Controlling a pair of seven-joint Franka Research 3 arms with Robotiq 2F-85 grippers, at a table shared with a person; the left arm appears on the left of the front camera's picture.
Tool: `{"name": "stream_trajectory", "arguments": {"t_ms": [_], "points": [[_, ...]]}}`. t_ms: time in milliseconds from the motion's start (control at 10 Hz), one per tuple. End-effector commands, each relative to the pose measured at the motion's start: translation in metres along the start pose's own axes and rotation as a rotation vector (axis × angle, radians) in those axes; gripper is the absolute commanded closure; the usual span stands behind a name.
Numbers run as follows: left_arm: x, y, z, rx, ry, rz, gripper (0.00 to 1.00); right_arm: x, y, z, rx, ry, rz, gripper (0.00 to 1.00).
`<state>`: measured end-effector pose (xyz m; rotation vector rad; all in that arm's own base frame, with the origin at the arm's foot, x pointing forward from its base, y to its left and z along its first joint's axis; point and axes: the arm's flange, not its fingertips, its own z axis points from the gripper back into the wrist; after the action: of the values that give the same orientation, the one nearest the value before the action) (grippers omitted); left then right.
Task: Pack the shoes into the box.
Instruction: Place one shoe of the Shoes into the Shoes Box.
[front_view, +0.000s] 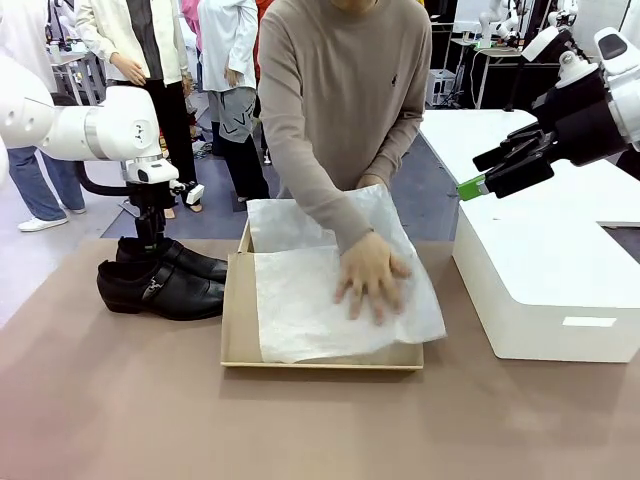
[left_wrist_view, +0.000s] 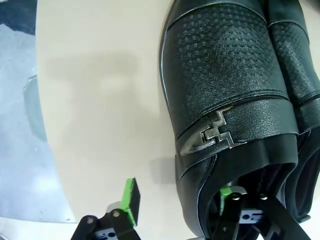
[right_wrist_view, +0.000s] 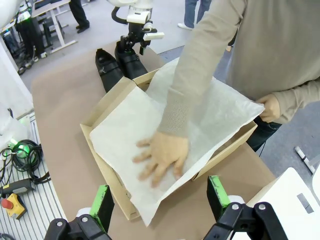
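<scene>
Well — white tissue paper (front_view: 300, 305) lines the cardboard shoebox (front_view: 235, 325), a person's hand (front_view: 372, 276) flat on it.
Both black dress shoes (front_view: 160, 285) stand outside, just beside its left wall; my left gripper (left_wrist_view: 177, 200) gapes astride one shoe's rim — my right gripper (right_wrist_view: 160, 200) hangs wide apart.

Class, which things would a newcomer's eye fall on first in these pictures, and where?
A person's hand presses white tissue paper in the tan cardboard shoebox at mid-table. Left of it stand glossy black leather dress shoes, the left gripper open astride one shoe's side. The right gripper hangs open above the white block.
</scene>
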<state>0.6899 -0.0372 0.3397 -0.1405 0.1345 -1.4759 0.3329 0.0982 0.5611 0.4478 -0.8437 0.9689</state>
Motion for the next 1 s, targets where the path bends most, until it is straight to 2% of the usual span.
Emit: {"name": "stream_trajectory", "arguments": {"t_ms": [0,100,900], "points": [[-0.0024,0.0053,0.0032,-0.009,0.0,-0.008,0.82,0.0001,-0.0017,-0.001,0.01,-0.01,0.01,0.0],[-0.0022,0.0052,0.0036,-0.009,0.001,-0.008,1.0,0.0001,-0.0017,-0.001,0.01,-0.01,0.01,0.0],[-0.0018,0.0021,0.0054,0.009,0.034,-0.016,1.0,0.0001,-0.0017,-0.001,0.01,-0.01,0.01,0.0]]}}
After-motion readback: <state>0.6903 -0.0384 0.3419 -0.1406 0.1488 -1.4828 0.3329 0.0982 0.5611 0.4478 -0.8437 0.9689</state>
